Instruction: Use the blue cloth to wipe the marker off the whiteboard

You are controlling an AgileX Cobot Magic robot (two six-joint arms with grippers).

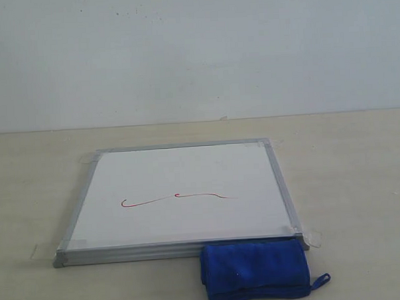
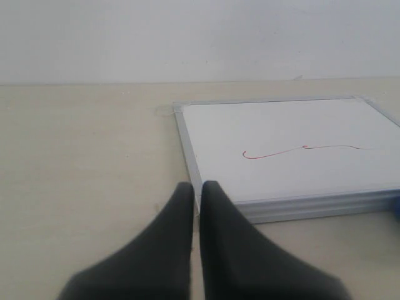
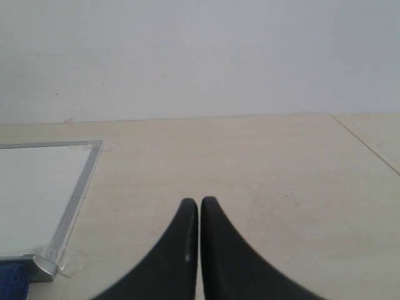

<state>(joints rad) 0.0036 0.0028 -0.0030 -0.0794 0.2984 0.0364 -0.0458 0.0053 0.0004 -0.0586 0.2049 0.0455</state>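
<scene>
The whiteboard [image 1: 181,184] lies flat on the table, silver-framed, with tape tabs at its corners. A thin wavy red marker line [image 1: 172,199] with a hook at its left end crosses the board's lower middle; the left wrist view shows the marker line [image 2: 300,150] too. A folded blue cloth [image 1: 255,270] rests on the table against the board's near right edge. Neither gripper appears in the exterior view. My left gripper [image 2: 197,187] is shut and empty, near the board's corner [image 2: 187,156]. My right gripper [image 3: 199,203] is shut and empty, over bare table right of the board [image 3: 37,200].
A pale wooden table [image 1: 347,170] spreads around the board, with a white wall [image 1: 196,50] behind it. A table seam [image 3: 369,144] runs at the far right in the right wrist view. A sliver of blue cloth [image 3: 11,281] shows beside the board's corner.
</scene>
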